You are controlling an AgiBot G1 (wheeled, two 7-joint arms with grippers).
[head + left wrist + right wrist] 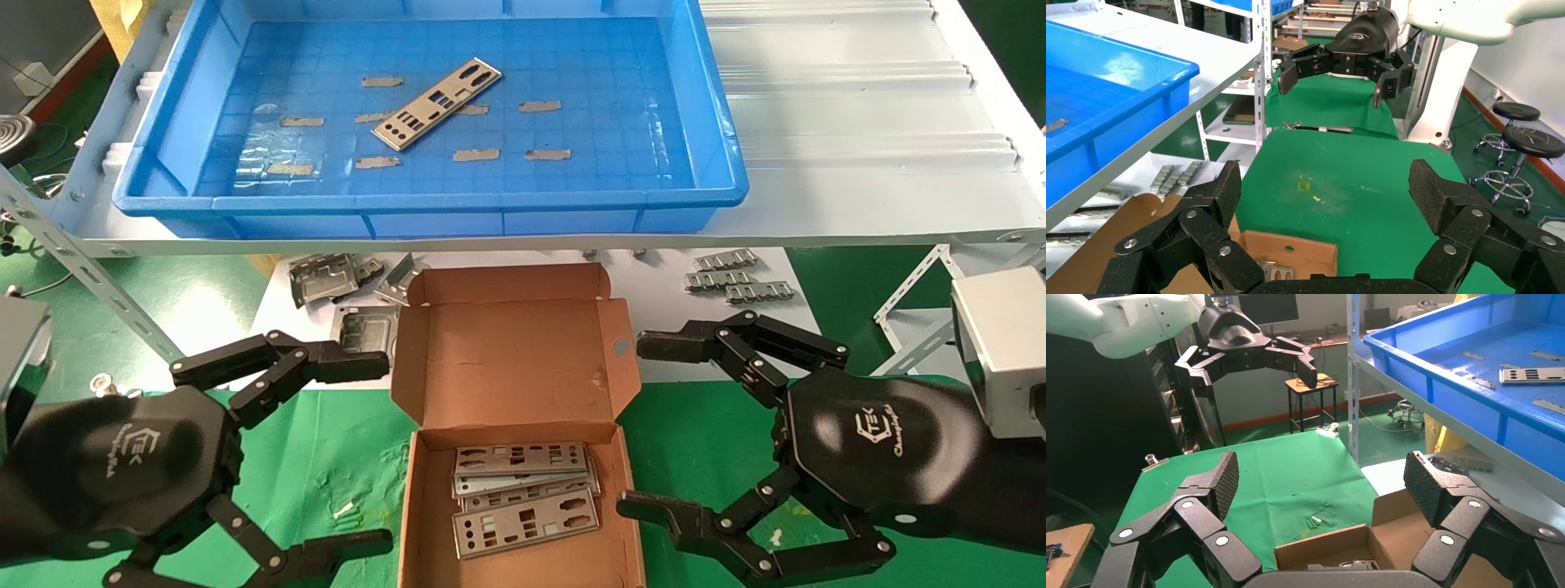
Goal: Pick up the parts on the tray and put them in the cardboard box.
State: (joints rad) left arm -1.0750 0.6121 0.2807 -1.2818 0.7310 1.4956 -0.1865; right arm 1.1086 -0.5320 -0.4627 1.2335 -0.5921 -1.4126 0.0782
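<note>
- Head view: one plate point(436, 104) left in the blue tray point(719, 139), long axis slanting from near-left to far-right; several plates point(523, 498) already in the cardboard box point(523, 359). Left hand point(359, 449) and right hand point(645, 425) both spread wide and empty, flanking the box on the green worktop point(327, 457); remaining plate far ahead and above, slightly nearer the left hand.
- Left wrist view: left hand point(1324, 196) agape beside box point(1291, 257).
- Right wrist view: right hand point(1321, 484) agape; plate point(1532, 375) on tray floor beyond.

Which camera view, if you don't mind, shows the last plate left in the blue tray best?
The head view: the whole plate lies unobstructed. The right wrist view catches it at a slant, cropped; the left wrist view doesn't show it.
</note>
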